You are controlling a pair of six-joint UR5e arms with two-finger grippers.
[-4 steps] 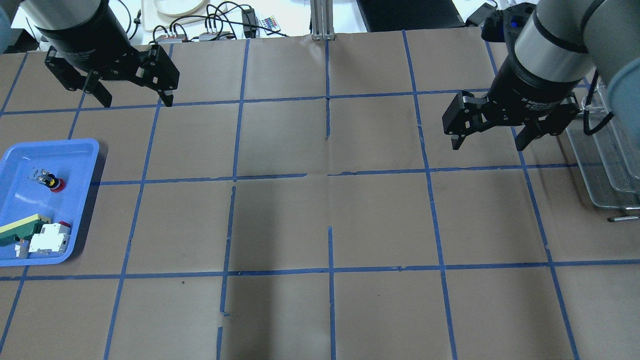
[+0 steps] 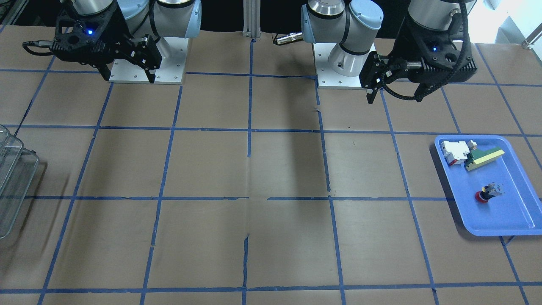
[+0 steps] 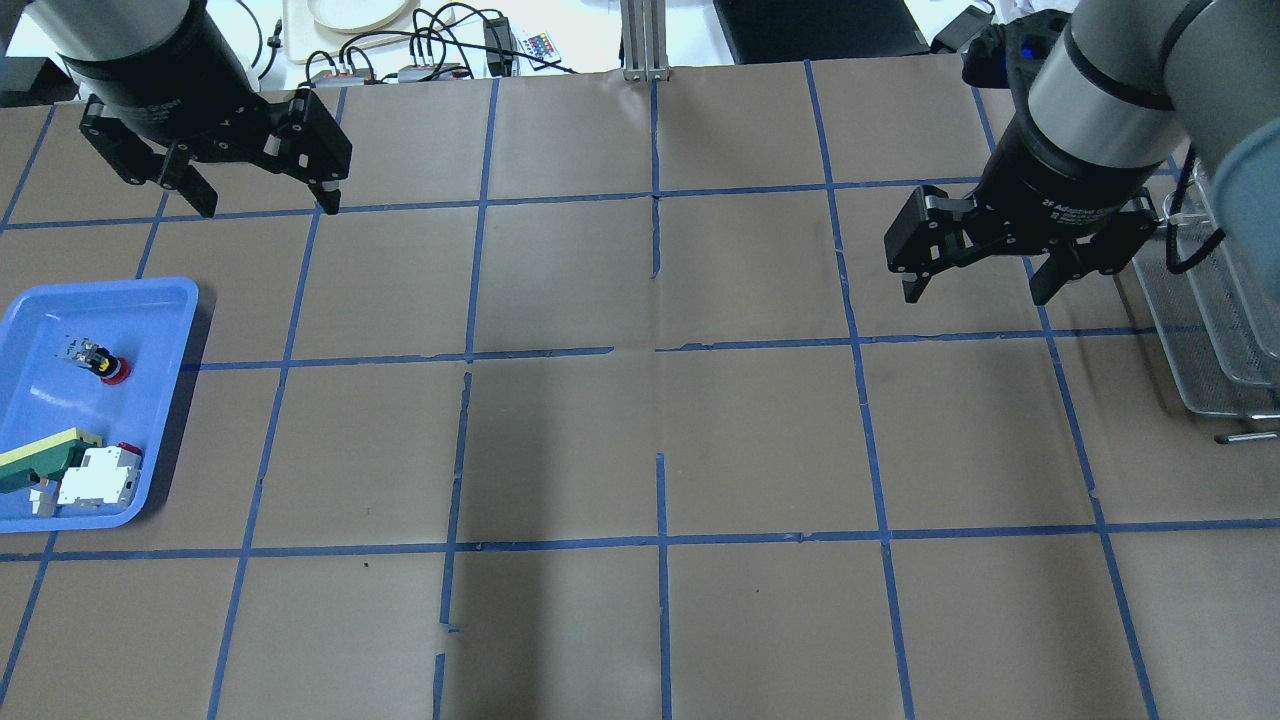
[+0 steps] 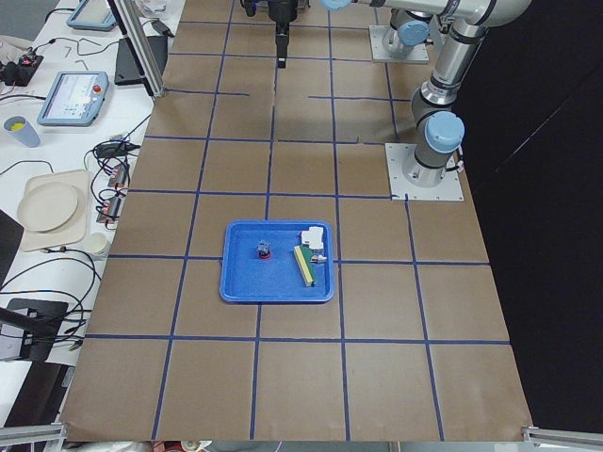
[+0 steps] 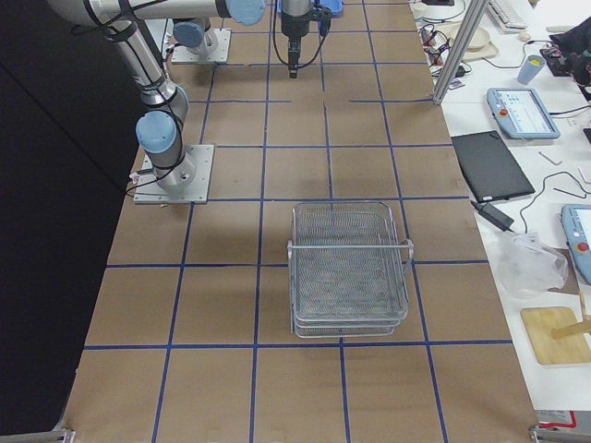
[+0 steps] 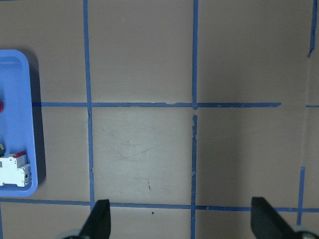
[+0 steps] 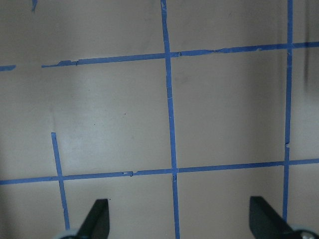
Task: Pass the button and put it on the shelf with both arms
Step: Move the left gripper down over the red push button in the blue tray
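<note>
The button [image 3: 105,366], with a red cap and a black body, lies on its side in the blue tray [image 3: 150,300] at the table's left edge. It also shows in the front view [image 2: 487,195] and the left side view [image 4: 263,250]. My left gripper [image 3: 268,205] hangs open and empty above the table, beyond the tray, and the wrist view [image 6: 182,221] shows only bare table between its fingers. My right gripper [image 3: 976,292] is open and empty, just left of the wire-mesh shelf [image 3: 1210,330]. The shelf also shows in the right side view [image 5: 349,268].
A white-and-red block [image 3: 98,478] and a green-and-yellow wedge [image 3: 40,460] lie in the tray's near end. Cables and small devices [image 3: 420,50] sit beyond the far table edge. Blue tape lines grid the brown tabletop.
My left gripper has hardly moved, still open. The right gripper has hardly moved.
</note>
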